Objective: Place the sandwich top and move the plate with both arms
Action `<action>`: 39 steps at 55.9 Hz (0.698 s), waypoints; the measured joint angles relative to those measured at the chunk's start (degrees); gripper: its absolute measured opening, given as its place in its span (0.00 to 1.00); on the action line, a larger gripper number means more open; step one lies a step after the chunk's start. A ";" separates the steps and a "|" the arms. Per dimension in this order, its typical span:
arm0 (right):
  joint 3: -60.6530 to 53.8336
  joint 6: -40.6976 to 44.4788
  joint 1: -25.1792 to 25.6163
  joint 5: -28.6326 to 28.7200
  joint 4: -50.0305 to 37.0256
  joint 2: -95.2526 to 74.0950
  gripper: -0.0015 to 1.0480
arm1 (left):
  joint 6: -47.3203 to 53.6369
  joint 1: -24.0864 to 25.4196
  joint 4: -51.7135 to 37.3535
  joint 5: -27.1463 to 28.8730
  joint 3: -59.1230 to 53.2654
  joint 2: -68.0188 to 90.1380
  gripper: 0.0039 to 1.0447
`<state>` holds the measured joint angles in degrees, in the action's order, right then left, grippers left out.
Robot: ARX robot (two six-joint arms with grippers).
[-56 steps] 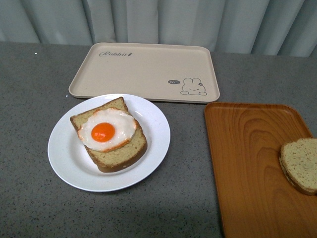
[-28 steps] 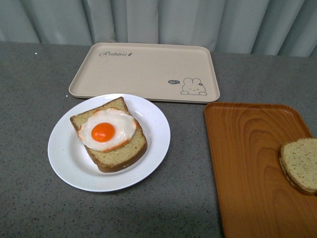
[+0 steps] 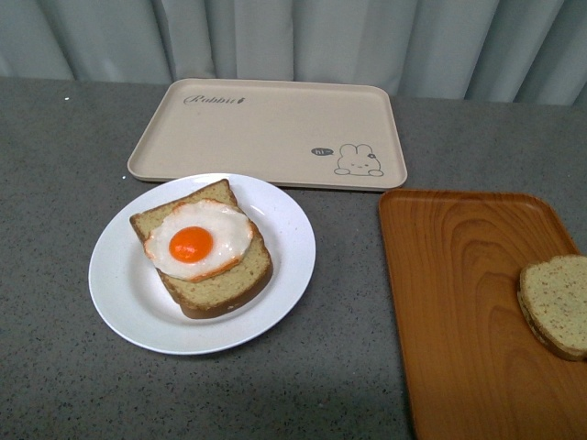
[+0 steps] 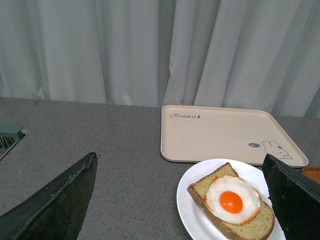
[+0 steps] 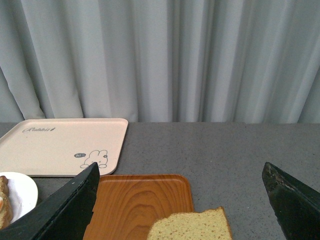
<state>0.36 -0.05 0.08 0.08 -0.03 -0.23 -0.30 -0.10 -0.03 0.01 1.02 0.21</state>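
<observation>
The sandwich top (image 3: 558, 304), a plain speckled bread slice, lies at the right edge of the orange wood-grain tray (image 3: 459, 293). It also shows in the right wrist view (image 5: 192, 227), between the wide-open fingers of my right gripper (image 5: 180, 200). The white plate (image 3: 119, 293) sits left of centre and holds a bread slice with a fried egg (image 3: 195, 240). In the left wrist view my left gripper (image 4: 185, 200) is open and empty, with the plate (image 4: 190, 200) and the egg slice (image 4: 231, 202) between its fingers. Neither arm shows in the front view.
A beige rabbit-printed tray (image 3: 266, 128) lies behind the plate, near the curtain (image 3: 293, 37). The grey tabletop (image 3: 348, 367) runs between the plate and the orange tray. A grey vent-like thing (image 4: 9, 135) shows in the left wrist view.
</observation>
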 joint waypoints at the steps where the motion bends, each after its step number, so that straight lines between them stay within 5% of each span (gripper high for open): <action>1: 0.00 0.00 0.00 0.00 0.00 0.00 0.91 | 0.00 0.00 0.00 0.00 0.00 0.00 0.94; 36: 0.00 0.00 0.00 0.00 0.00 0.00 0.91 | 0.02 0.00 0.00 0.00 0.00 0.00 0.94; 39: 0.44 1.11 -0.83 -3.85 1.75 -0.76 0.91 | 0.00 0.00 0.00 0.00 0.00 0.00 0.94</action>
<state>0.80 1.06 -0.75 -3.77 1.72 -0.99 -0.30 -0.10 -0.03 0.01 1.02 0.21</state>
